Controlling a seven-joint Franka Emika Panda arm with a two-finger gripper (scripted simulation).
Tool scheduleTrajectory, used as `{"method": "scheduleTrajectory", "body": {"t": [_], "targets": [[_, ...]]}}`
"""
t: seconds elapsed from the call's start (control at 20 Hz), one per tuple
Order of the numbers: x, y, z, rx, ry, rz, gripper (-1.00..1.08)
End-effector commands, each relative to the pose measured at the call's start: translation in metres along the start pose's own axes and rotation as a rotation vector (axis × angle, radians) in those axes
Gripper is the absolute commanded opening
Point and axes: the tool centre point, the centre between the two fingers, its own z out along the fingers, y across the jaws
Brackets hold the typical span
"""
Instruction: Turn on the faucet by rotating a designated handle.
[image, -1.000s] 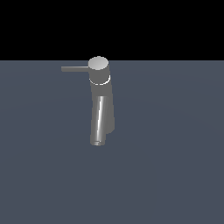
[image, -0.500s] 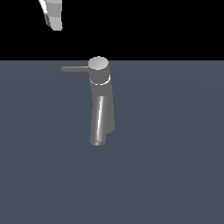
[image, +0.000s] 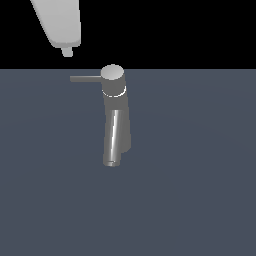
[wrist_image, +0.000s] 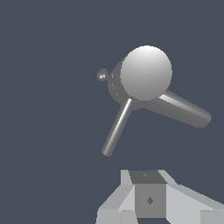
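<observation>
At the exterior view's upper left, my gripper has dropped lower than half a second ago; I cannot tell whether it is open. The faucet stands unmoved on the surface, its handle pointing toward the exterior view's left, untouched.

Flat, even simulator light without cast shadows; bright streak down the spout; both views sharp, slightly jagged edges, black band above.

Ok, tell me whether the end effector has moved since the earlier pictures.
Yes. The end effector has come down from the exterior view's upper left toward the handle, which stays put on the faucet.
</observation>
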Motion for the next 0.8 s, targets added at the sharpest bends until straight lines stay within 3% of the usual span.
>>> {"method": "scheduleTrajectory", "body": {"t": [0.0, 0.75], "targets": [[0.001, -0.008, 0.010, 0.018, 0.016, 0.056, -1.00], [0.017, -0.045, 0.053, 0.091, 0.092, 0.298, -1.00]]}}
